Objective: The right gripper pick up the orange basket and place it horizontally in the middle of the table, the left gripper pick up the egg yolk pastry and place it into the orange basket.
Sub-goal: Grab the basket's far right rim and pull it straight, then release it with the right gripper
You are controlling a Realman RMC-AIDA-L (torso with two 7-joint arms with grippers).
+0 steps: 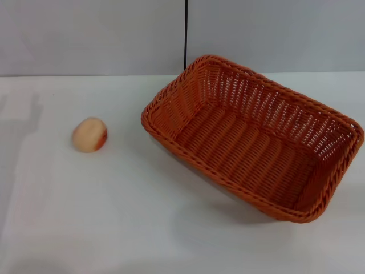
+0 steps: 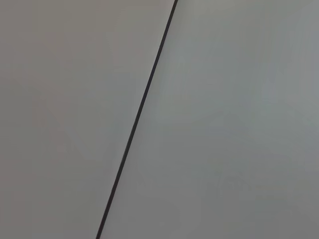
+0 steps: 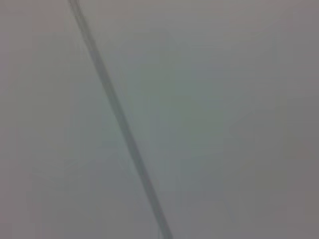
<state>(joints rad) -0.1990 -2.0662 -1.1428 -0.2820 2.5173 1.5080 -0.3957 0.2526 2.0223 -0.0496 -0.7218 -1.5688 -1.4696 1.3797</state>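
The orange basket (image 1: 254, 140) sits askew on the white desk (image 1: 114, 217), right of centre in the frame. The egg yolk pastry (image 1: 89, 135) lies apart at left. I cannot tell how my fingers stand; both wrist views show only grey wall.

- No text, label, brand, number or sign can be read in the head view or in either wrist view.

Orange basket (image 1: 256, 140) far wall hides table (image 1: 114, 217) edge; wrist views blurry, maybe wall.
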